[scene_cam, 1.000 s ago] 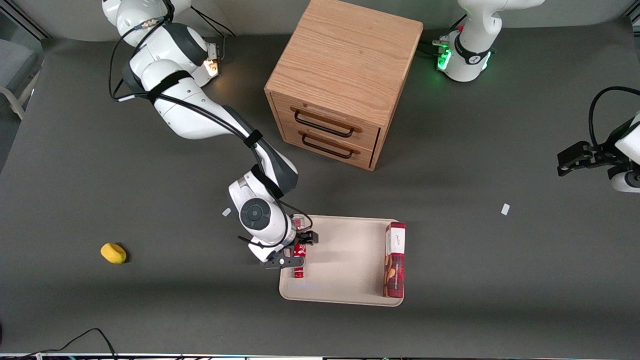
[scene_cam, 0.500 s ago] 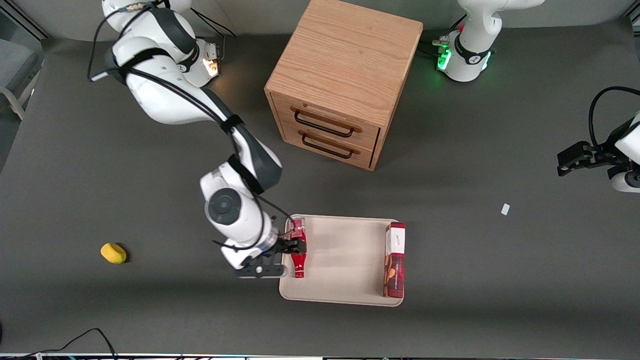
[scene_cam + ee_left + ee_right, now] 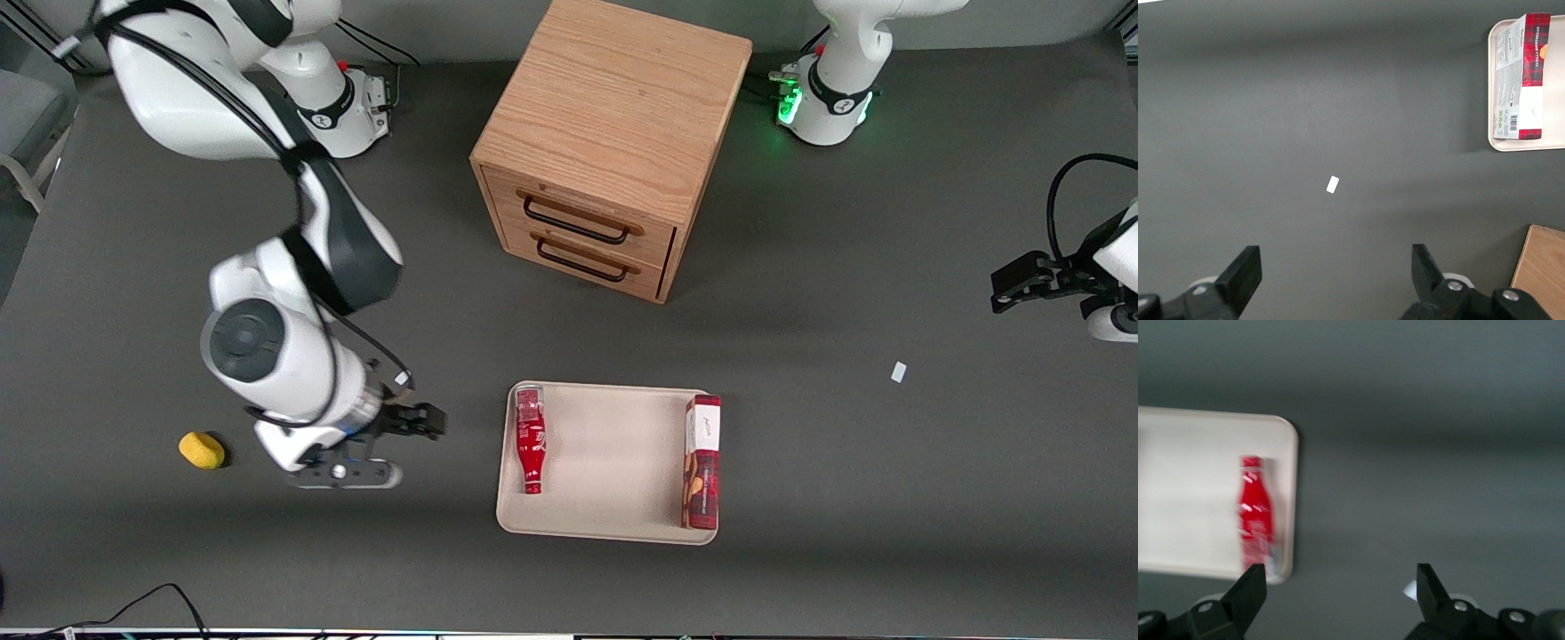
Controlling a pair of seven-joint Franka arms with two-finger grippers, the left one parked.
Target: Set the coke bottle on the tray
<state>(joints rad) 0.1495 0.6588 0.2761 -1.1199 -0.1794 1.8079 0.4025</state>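
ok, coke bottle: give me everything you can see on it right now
The coke bottle is slim and red with white script lettering, a narrow neck and a silvery-white base end. It lies flat on its side in the tray, along the short edge toward the working arm's end of the table, neck pointing toward the front camera. Only the tray touches it. The gripper, open and empty, hangs over bare table apart from the tray, toward the working arm's end.

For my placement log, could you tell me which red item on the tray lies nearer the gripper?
The coke bottle, along the tray's edge nearest the open gripper; the dark-red box lies along the edge toward the parked arm.
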